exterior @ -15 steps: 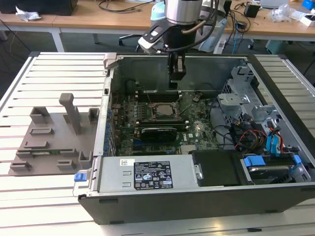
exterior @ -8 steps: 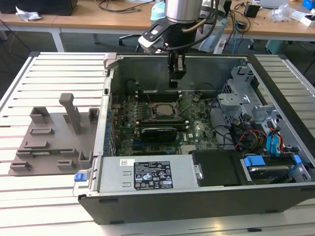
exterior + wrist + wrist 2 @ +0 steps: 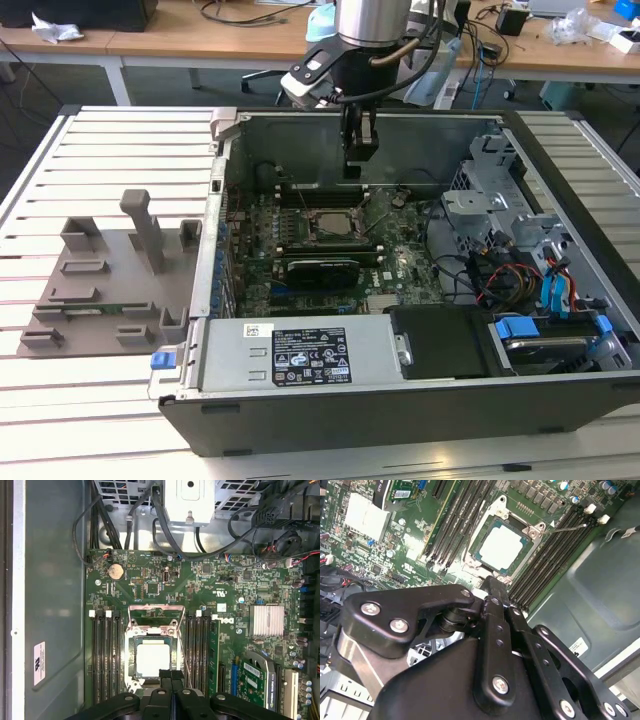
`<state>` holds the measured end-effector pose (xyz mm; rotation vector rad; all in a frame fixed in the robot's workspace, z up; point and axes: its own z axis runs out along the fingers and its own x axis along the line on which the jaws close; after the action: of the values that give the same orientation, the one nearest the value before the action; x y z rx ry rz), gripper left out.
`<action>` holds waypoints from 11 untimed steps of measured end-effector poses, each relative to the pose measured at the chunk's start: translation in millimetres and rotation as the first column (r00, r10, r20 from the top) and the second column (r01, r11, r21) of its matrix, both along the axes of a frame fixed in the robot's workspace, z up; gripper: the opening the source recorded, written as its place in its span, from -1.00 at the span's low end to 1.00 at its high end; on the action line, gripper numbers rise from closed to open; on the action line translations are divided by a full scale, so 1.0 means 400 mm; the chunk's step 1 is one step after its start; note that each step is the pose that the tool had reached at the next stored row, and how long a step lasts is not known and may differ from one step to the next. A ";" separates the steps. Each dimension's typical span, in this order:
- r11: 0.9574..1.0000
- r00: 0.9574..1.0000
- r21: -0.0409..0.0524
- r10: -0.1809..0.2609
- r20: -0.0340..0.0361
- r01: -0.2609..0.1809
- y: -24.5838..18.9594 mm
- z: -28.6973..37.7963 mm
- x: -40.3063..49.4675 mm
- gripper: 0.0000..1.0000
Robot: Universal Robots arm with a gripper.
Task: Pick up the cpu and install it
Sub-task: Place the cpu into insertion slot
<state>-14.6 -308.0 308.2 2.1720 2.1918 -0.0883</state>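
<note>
The cpu [image 3: 152, 659] is a small square chip with a silvery-white top. It lies flat in the socket on the green motherboard [image 3: 200, 580], also seen as the cpu [image 3: 502, 545] and the cpu [image 3: 333, 222]. The socket's metal load plate [image 3: 152, 612] is swung open beside it. My gripper [image 3: 358, 160] hangs inside the open computer case, a little above the socket's edge. Its two black fingers are pressed together with nothing between them, as the gripper [image 3: 171, 674] and the gripper [image 3: 492, 584] show in both wrist views.
Dark memory slots [image 3: 102, 655] flank the socket on both sides. A thin metal lever [image 3: 565, 527] sticks out near the socket. A labelled power supply [image 3: 300, 355] closes off the case's near side, and a drive cage [image 3: 490, 200] stands on the exterior view's right. A grey holder plate [image 3: 110, 275] with posts lies outside the case.
</note>
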 end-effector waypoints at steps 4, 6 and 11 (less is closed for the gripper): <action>1.000 1.000 0.000 0.000 0.000 0.000 0.000 0.000 0.005 -0.79; 1.000 1.000 -0.001 0.000 0.000 0.000 0.000 0.000 0.014 -0.79; 1.000 1.000 -0.001 0.000 0.000 0.000 0.000 0.000 0.018 -0.79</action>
<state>-7.5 -308.0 308.1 2.1716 2.1914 -0.0891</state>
